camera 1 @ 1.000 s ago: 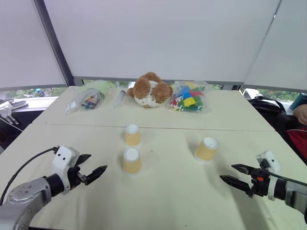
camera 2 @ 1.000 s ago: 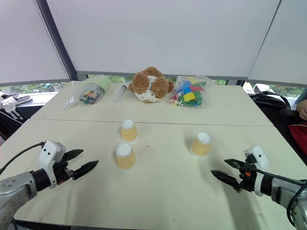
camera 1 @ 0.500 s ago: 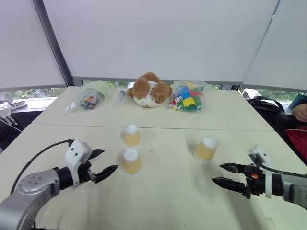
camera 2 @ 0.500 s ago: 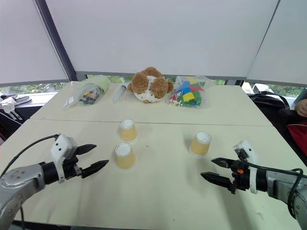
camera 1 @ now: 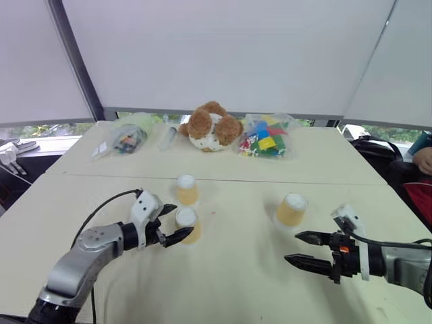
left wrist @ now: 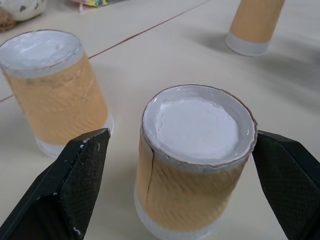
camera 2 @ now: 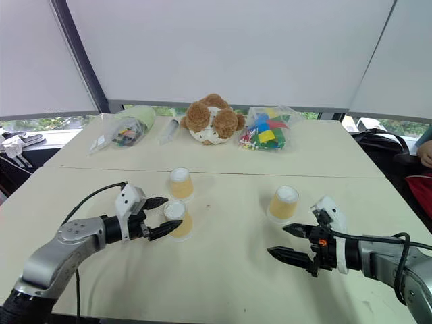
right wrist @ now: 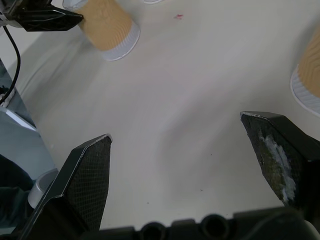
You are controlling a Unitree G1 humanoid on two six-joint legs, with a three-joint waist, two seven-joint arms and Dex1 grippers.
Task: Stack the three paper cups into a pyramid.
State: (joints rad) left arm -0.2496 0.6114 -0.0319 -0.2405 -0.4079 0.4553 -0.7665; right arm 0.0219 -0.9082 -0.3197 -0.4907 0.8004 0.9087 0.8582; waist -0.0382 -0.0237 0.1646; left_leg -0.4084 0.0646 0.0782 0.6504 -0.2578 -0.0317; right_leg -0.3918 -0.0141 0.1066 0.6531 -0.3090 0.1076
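Three paper cups stand upside down on the cream table [camera 1: 236, 283]: a far cup [camera 1: 186, 190], a near cup [camera 1: 188, 225] just in front of it, and a third cup [camera 1: 291, 210] off to the right. My left gripper [camera 1: 178, 221] is open, and its two black fingers straddle the near cup [left wrist: 195, 160] at its upper part; I cannot tell whether they touch it. One finger [left wrist: 75, 175] lies between the near cup and the far cup [left wrist: 52, 90]. My right gripper [camera 1: 293, 248] is open and empty, hovering in front of the third cup [right wrist: 309, 75].
Along the table's far side lie a brown teddy bear [camera 1: 210, 127], a clear bag of coloured blocks [camera 1: 266, 138], another bag [camera 1: 127, 137] and a clear tube [camera 1: 168, 138]. A person's sleeve [camera 1: 422, 159] shows at the right edge. A seam [camera 1: 283, 182] crosses the table.
My left gripper has swung right and forward from the table's left part to straddle the near cup. My right gripper has shifted left. The cups have not moved.
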